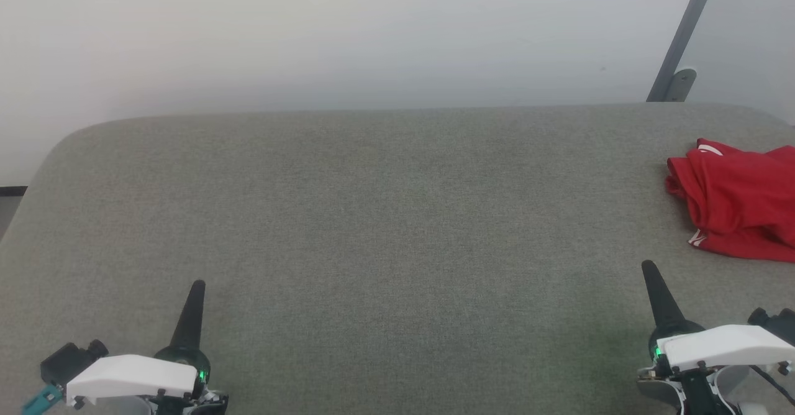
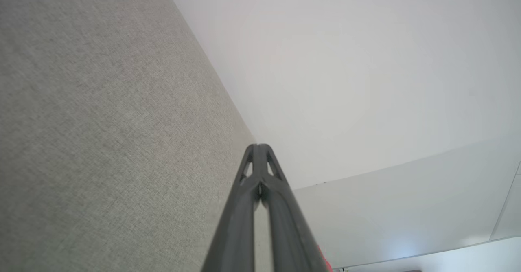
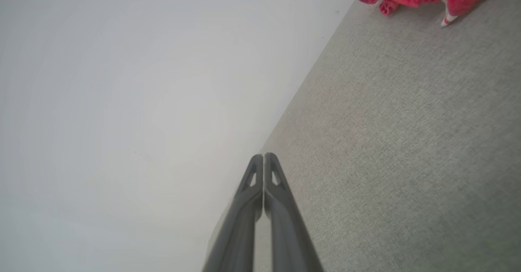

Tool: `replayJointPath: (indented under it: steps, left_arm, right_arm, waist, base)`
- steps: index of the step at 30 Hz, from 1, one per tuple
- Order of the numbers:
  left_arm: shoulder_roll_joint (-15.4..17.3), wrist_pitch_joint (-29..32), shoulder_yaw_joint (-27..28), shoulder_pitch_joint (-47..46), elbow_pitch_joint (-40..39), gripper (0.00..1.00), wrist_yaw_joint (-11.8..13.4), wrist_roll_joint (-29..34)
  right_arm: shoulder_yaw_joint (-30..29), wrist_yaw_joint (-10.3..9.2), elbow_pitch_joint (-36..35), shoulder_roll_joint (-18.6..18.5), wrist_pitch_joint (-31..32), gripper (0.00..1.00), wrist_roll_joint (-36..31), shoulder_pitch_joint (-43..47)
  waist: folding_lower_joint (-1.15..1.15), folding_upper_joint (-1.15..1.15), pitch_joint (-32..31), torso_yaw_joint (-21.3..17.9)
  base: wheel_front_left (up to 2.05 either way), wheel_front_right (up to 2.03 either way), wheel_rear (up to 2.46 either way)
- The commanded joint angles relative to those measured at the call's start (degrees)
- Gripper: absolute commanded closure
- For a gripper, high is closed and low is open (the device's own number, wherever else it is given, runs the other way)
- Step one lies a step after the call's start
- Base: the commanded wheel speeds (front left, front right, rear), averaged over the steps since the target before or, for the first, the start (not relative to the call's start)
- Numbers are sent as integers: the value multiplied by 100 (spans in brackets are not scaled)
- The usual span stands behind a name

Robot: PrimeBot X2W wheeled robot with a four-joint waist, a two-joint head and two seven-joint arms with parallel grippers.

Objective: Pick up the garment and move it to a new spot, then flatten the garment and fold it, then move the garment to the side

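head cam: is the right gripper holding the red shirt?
No, the right gripper is shut on nothing, and the red shirt lies bunched on the grey table beyond it, untouched.

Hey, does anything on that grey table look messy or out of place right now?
Only the red garment: it lies bunched in a rumpled heap near the grey table's right end, not spread flat. Nothing looks spilled or damaged.
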Motion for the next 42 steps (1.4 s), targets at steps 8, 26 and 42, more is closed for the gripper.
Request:
replayJointPath:
  steps: [8, 26, 42]
  left_arm:
    - [-59, 137, 68, -186, -63, 100, -10, -359]
    - [-234, 364, 130, -308, -71, 100, -12, -1008]
    - [-369, 548, 183, -390, -76, 100, -14, -1497]
  right_arm:
    - [10, 2, -79, -9, 111, 100, 491, -138]
    - [17, 2, -107, -7, 284, 100, 1387, -181]
    - [22, 2, -125, -5, 412, 100, 2082, -206]
  waist:
    - [0, 0, 12, 5]
    - [0, 0, 42, 18]
    - [0, 0, 68, 29]
  base:
    - [0, 0, 0]
    - [0, 0, 0]
    - [0, 0, 0]
